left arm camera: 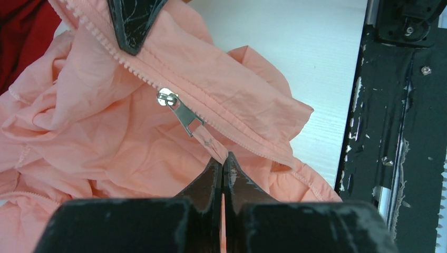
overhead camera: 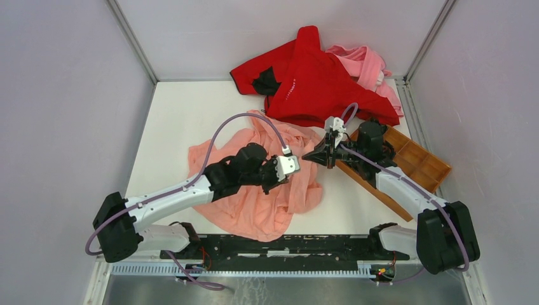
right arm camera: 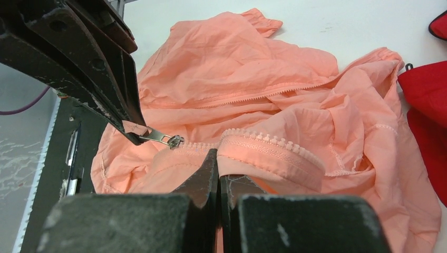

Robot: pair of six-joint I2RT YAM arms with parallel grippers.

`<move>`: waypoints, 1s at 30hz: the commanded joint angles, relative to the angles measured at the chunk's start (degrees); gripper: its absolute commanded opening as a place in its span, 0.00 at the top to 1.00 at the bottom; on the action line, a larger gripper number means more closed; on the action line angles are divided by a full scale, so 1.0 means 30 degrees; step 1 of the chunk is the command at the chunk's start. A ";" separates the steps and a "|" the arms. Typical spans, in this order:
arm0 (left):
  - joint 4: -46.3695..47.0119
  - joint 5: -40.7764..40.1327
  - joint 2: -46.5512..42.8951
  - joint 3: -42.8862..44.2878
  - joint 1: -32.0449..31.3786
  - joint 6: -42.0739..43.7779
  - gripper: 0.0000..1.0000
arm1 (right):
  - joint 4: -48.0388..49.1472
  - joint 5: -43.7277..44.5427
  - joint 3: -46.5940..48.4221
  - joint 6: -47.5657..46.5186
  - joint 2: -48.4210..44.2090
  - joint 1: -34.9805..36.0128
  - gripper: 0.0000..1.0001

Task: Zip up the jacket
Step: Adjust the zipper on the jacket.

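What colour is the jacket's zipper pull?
The zipper pull is shiny silver, with a pink tab. It shows best in the left wrist view.

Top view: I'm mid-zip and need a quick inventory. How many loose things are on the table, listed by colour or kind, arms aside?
Salmon jacket: 1
Red garment: 1
Pale pink garment: 1
Wooden tray: 1
Total: 4
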 commanded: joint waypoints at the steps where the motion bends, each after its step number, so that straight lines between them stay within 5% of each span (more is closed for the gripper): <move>1: -0.2194 -0.0098 -0.0335 0.0494 -0.0115 0.0052 0.98 | 0.0260 0.2330 -0.0044 -0.0476 -0.0583 -0.0687 1.00; 10: 0.1439 0.4837 0.1592 0.0317 -0.0259 -0.3112 0.98 | 0.2025 0.0890 -0.0879 0.0575 -0.0679 0.0739 1.00; 17: -0.2819 0.3281 0.0636 -0.0026 -0.0342 -0.2491 0.98 | 0.2601 0.1433 -0.0778 0.1624 -0.1084 -0.1479 1.00; 30: -0.3275 0.4473 -0.0035 -0.1284 -0.0331 -0.6655 0.98 | 0.2480 0.0789 0.0083 0.1646 -0.1497 -0.2137 1.00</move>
